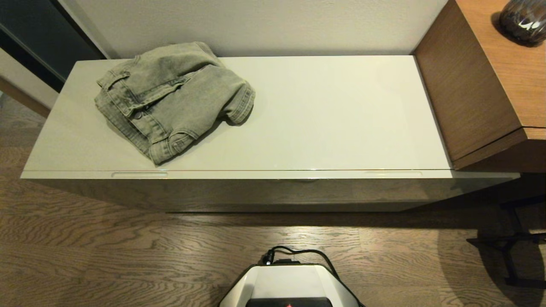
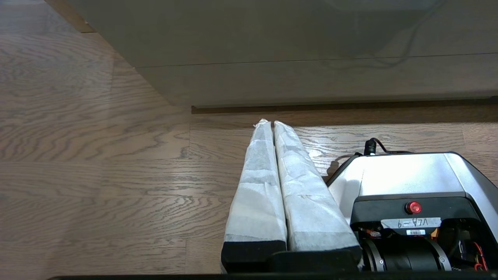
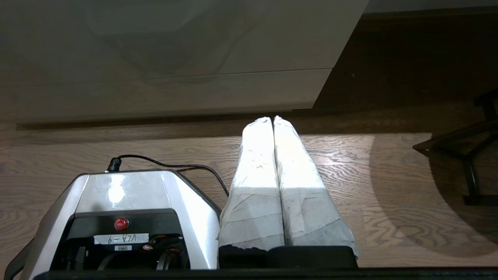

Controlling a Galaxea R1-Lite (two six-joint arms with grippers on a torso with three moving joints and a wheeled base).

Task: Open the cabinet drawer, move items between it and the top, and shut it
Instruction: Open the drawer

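Item one: the denim garment [image 1: 170,98], folded, on the left part of the top [image 1: 332,115]; you see its long axis running diagonally, from the far wall toward the front-left edge, one cuff pointing right.

Item two: the cabinet drawer [image 1: 264,189], closed, its long axis across your head view, two handle recesses along its upper edge.

Item three: left pincer [image 2: 268,123] and right pincer [image 3: 272,118], both clenched and holding nothing, low over the wood floor [image 1: 106,256] beside the robot base [image 1: 290,283]. Only your wrist views show them; only the head view shows the garment.
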